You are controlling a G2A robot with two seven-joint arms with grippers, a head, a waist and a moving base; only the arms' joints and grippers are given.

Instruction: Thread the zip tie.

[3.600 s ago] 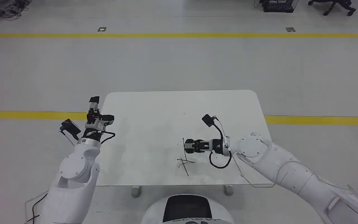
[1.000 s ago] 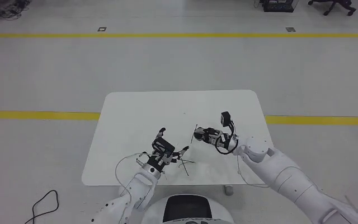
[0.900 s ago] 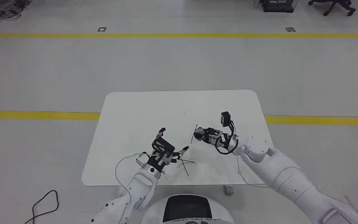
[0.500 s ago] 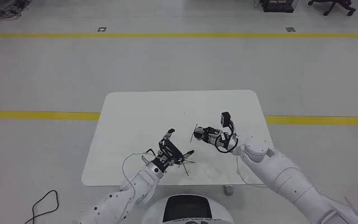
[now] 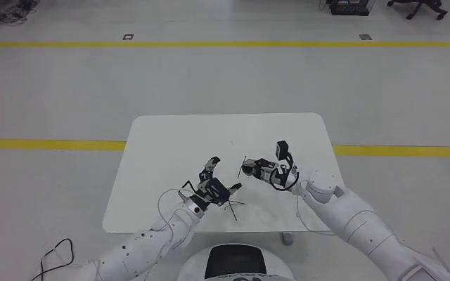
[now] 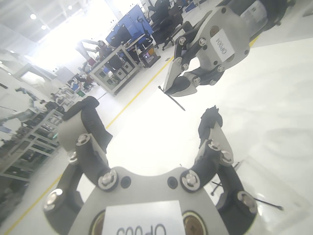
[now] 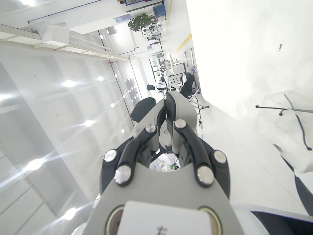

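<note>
**White table [image 5: 176, 140], thin margin: zip tie [image 6: 172, 99] awaits a second grip**

Nearest the robot, loose ties [image 5: 232, 204] lie crossed on the table close to its front edge. Just beyond them the left pincer [image 6: 149, 113] hovers with its fingers spread apart, holding nothing. Farther on, the right pincer [image 6: 181, 86] is clamped together on the zip tie, seemingly clear of the surface, with a short end poking out toward the left pincer. The risk lies in that slim, springy strap. A left pincer closing off-line could knock it aside or twist it in the grip. A low pass could also snag and scatter the loose ties.
</note>
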